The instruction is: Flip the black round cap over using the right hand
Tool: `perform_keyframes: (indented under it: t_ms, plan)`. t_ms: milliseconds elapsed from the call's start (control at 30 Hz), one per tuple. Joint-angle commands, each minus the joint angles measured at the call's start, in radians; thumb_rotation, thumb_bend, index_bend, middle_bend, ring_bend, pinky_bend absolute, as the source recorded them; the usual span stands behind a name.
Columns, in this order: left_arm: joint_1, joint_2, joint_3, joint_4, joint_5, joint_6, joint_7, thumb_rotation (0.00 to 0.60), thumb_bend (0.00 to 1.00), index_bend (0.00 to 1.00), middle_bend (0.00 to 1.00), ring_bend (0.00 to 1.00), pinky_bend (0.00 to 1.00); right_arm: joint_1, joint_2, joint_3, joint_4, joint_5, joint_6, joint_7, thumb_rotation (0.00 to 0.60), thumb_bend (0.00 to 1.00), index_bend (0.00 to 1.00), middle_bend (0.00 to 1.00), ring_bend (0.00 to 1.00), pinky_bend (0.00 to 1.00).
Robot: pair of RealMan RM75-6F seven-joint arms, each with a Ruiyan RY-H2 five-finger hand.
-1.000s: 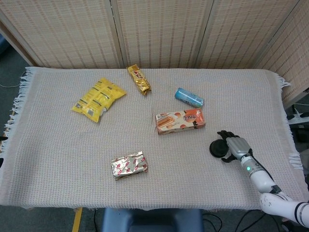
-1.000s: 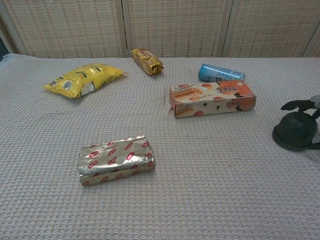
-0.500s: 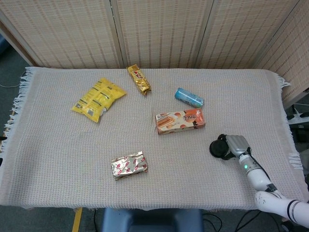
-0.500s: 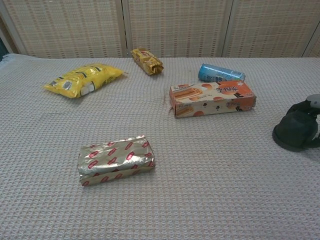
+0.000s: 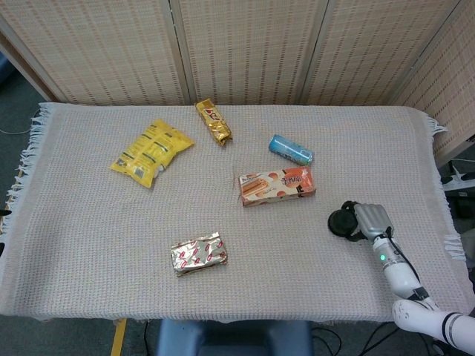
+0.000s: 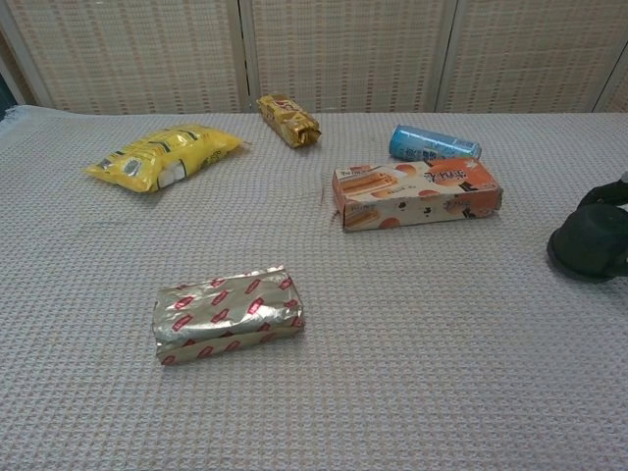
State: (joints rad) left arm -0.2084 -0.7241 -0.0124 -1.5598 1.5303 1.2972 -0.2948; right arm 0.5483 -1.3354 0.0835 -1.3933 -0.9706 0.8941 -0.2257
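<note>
The black round cap (image 5: pixel 341 222) sits near the right side of the cloth-covered table (image 5: pixel 96 237). My right hand (image 5: pixel 370 220) comes in from the lower right, its dark fingers wrapped round the cap's right side, gripping it. In the chest view the cap (image 6: pixel 591 245) shows at the far right edge with dark fingertips (image 6: pixel 606 192) hooked over its top; most of the hand is cut off there. Its rim looks low to the cloth, and I cannot tell whether it touches. My left hand just shows at the left edge of the head view.
An orange biscuit box (image 5: pixel 276 185) lies just up-left of the cap, with a blue can (image 5: pixel 290 149) beyond it. A silver foil packet (image 5: pixel 199 253), a yellow snack bag (image 5: pixel 151 151) and a gold bar (image 5: pixel 213 122) lie further left. The table's right edge is close to the hand.
The right hand's fingers have closed over the cap, and hand and cap together have shifted a little to the right.
</note>
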Motion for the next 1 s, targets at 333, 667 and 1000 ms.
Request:
perform_keyframes:
  t_ms: [333,667,1000]
  plan:
    - [-0.002,0.000,0.002,-0.003,0.005,-0.004,0.002,0.600,0.45,0.21,0.00,0.00,0.24,-0.128,-0.142,-0.029,0.284,-0.644,0.613,0.549,0.600,0.21,0.61,0.52,0.65,0.79]
    - [-0.003,0.001,0.003,-0.003,0.005,-0.005,0.001,0.600,0.45,0.21,0.00,0.00,0.24,-0.160,-0.009,0.017,0.056,-0.345,0.347,0.153,0.600,0.21,0.61,0.53,0.65,0.79]
    - [-0.005,0.002,0.003,-0.002,0.005,-0.011,0.001,0.600,0.45,0.21,0.00,0.00,0.24,-0.121,0.037,0.081,-0.088,-0.005,0.202,-0.185,0.600,0.21,0.62,0.53,0.65,0.79]
